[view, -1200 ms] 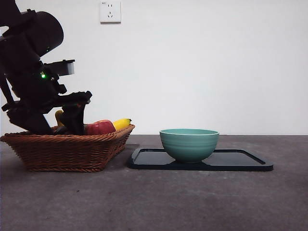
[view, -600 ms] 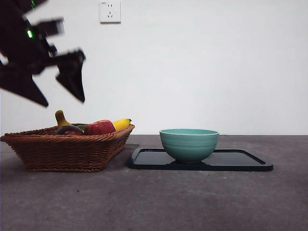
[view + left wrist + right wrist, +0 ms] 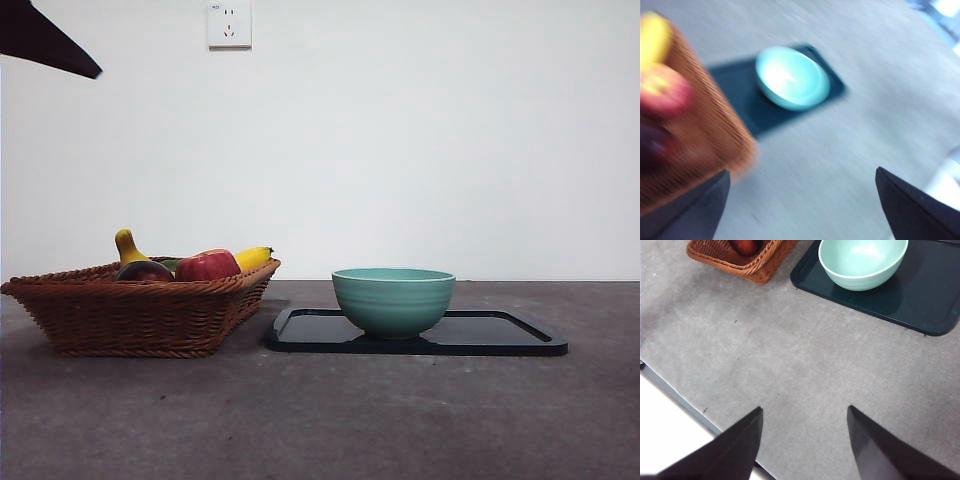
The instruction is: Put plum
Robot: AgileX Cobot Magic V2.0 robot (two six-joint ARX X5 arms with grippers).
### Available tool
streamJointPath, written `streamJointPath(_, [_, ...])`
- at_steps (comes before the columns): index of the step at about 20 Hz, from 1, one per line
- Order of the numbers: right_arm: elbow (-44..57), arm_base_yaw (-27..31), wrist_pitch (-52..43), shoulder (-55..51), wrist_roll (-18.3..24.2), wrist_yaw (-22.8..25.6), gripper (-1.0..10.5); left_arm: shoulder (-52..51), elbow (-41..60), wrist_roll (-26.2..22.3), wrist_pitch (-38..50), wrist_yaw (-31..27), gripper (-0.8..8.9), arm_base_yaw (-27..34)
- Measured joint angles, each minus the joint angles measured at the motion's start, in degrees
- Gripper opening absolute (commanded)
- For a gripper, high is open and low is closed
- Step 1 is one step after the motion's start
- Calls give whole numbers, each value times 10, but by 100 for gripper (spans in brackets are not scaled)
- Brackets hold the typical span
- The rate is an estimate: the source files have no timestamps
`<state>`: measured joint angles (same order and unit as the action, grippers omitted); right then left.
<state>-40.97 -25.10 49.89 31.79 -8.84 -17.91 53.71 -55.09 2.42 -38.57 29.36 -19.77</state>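
Observation:
The plum (image 3: 145, 270) lies in the wicker basket (image 3: 140, 315) at the left, dark and half hidden behind the rim, beside a red apple (image 3: 208, 265). In the blurred left wrist view the plum (image 3: 650, 145) is a dark smear in the basket (image 3: 705, 140). My left gripper (image 3: 800, 210) hangs open and empty, high above the table beside the basket. Only a black tip (image 3: 50, 40) of an arm shows at the front view's top left corner. My right gripper (image 3: 805, 440) is open over bare table, holding nothing.
A teal bowl (image 3: 393, 300) stands on a dark tray (image 3: 500, 335) to the right of the basket. A banana (image 3: 252, 257) and a yellow gourd-shaped fruit (image 3: 127, 245) also lie in the basket. The table's near edge (image 3: 670, 390) shows in the right wrist view.
The arm that reached down into the basket has lifted away up and to the left, out of the front view. The plum stays in the basket.

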Motion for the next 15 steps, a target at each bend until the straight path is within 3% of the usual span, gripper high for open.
streamJointPath(5, [0,0,0,0,-1,0,267,-11,0,-28,-122,34,459,0])
streamJointPath(15, [0,0,0,0,-8,0,267,-11,0,-45,-125,35,459,-3])
